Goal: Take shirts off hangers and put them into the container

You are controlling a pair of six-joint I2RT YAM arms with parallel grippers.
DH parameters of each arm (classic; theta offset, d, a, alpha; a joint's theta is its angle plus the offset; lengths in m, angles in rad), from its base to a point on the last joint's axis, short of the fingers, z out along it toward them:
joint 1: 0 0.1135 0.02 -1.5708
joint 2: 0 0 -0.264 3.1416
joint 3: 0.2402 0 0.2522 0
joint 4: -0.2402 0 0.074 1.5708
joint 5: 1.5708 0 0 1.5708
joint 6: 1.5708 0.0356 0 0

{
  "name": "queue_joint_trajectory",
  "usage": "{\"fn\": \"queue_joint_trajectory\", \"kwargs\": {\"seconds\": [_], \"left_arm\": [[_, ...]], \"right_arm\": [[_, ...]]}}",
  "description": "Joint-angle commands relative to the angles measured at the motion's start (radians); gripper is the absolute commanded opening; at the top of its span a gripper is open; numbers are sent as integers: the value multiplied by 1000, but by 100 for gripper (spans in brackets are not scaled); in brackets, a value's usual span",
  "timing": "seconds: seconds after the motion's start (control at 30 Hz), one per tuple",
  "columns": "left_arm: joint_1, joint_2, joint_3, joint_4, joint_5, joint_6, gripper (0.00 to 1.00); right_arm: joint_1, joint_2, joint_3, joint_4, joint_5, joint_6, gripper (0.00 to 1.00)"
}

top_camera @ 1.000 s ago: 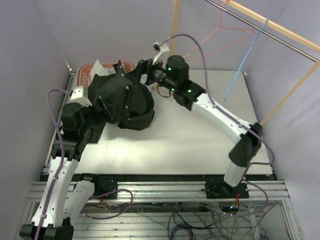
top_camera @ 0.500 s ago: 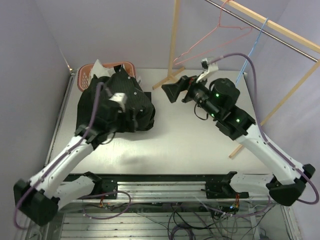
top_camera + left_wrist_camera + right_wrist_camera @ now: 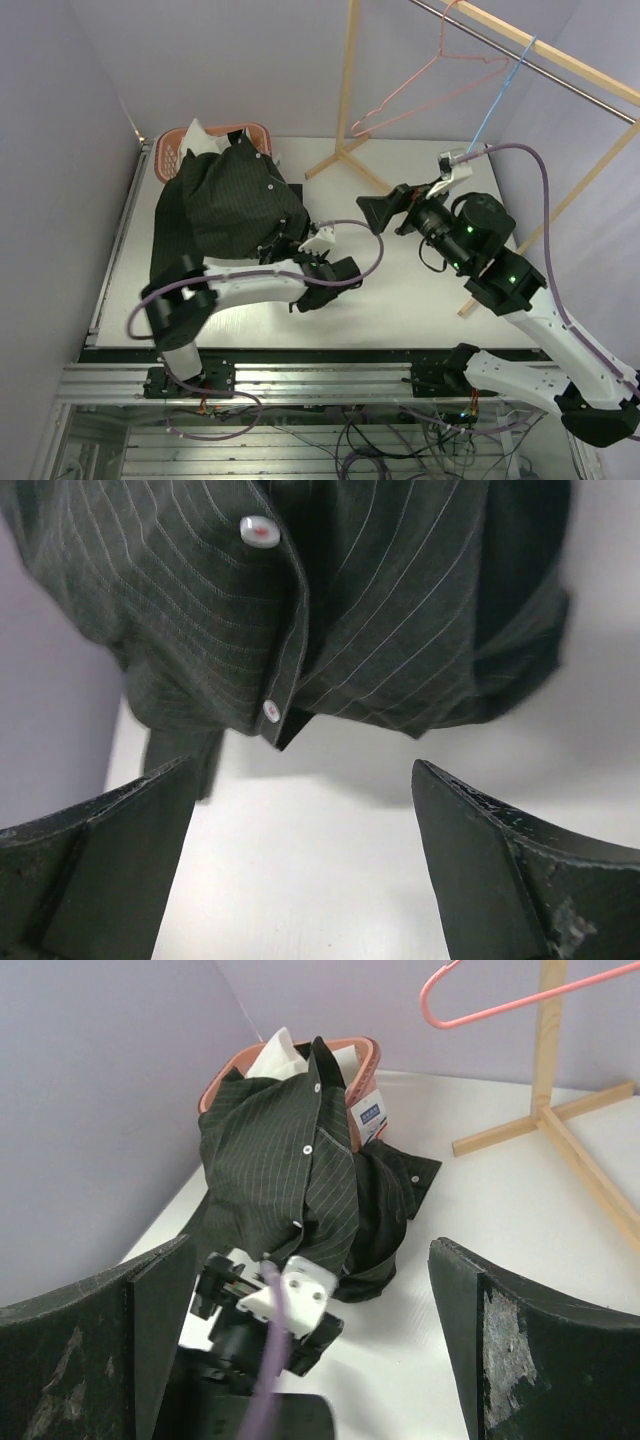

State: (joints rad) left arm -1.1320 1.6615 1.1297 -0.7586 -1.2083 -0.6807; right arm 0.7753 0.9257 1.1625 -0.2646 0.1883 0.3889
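A small salmon-orange plastic laundry basket (image 3: pixel 256 129) with lattice sides stands in the far left corner of the white worktop (image 3: pixel 400 300). A plain white shirt (image 3: pixel 196 133) lies inside it, with a peak of cloth rising above the rim. A dark green, finely pinstriped button-up shirt (image 3: pixel 225 195) is heaped over the basket's near side. Its upper part rests on the rim, and the rest spills onto the worktop toward the left edge.

The left gripper (image 3: pixel 300 780) sits low over the worktop, just beside the dark shirt's near hem. Its fingers (image 3: pixel 120 860) are spread wide and grasp nothing, and its wrist view shows two white buttons on the placket ahead. The right gripper (image 3: pixel 372 212) hangs above the middle of the worktop, pointing toward the basket. It is well apart from the shirts, with its fingers (image 3: pixel 520 1350) released and empty.

A light wooden rack (image 3: pixel 349 70) stands at the far edge, and its rail runs across the far right corner. A thin pink wire hanger (image 3: pixel 395 91) and a light blue wire hanger (image 3: pixel 500 95) hang on the rail by their hooks, both bare
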Motion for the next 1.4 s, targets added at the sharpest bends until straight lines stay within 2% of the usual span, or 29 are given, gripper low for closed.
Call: {"fn": "queue_joint_trajectory", "kwargs": {"seconds": [0.0, 0.1, 0.23, 0.33, 0.5, 0.6, 0.63, 0.7, 0.77, 0.8, 0.83, 0.87, 0.97, 1.0, 1.07, 1.23, 1.3, 1.37], "left_arm": [[4, 184, 94, -391, -244, -499, 99], [20, 374, 212, -715, -270, -840, 99], [50, 483, 283, -743, -283, -859, 99], [80, 472, 278, -742, -281, -885, 99], [89, 399, 271, -735, -328, -838, 99], [117, 362, 267, -655, -345, -710, 99], [133, 349, 261, -579, -340, -616, 99], [178, 312, 230, -342, -305, -347, 99], [236, 242, 147, 21, -170, 21, 98], [267, 191, 90, 200, -75, 203, 93], [302, 144, 47, 302, 20, 257, 85], [333, 105, 28, 346, 95, 279, 70], [357, 6, 56, 303, 161, 301, 19], [350, -27, 78, 278, 182, 313, 11], [325, -95, 121, 247, 218, 350, 7], [284, -225, 245, 214, 343, 476, 7], [304, -237, 356, 186, 379, 511, 7], [374, -214, 501, 132, 433, 534, 7]], "right_arm": [[1, -70, -23, -13, 27, -29, 100], [1, -101, -40, -23, 25, -43, 100], [1, -126, -49, -39, 7, -50, 100], [2, -139, -51, -56, -5, -55, 100], [1, -146, -67, -53, -5, -66, 100], [1, -133, -81, -31, -25, -63, 100], [1, -126, -86, -22, -33, -61, 100], [1, -114, -93, -5, -49, -59, 100], [1, -102, -96, 5, -65, -59, 100], [1, -97, -95, 4, -68, -62, 100], [1, -94, -92, 1, -67, -65, 100], [1, -92, -88, -4, -66, -67, 100], [0, -104, -72, -29, -49, -83, 100], [1, -111, -72, -32, -39, -88, 100], [-1, -121, -76, -27, -20, -95, 100], [1, -109, -72, -5, -28, -91, 100], [0, -94, -67, 3, -40, -85, 100], [0, -76, -57, 4, -49, -78, 100]]}}
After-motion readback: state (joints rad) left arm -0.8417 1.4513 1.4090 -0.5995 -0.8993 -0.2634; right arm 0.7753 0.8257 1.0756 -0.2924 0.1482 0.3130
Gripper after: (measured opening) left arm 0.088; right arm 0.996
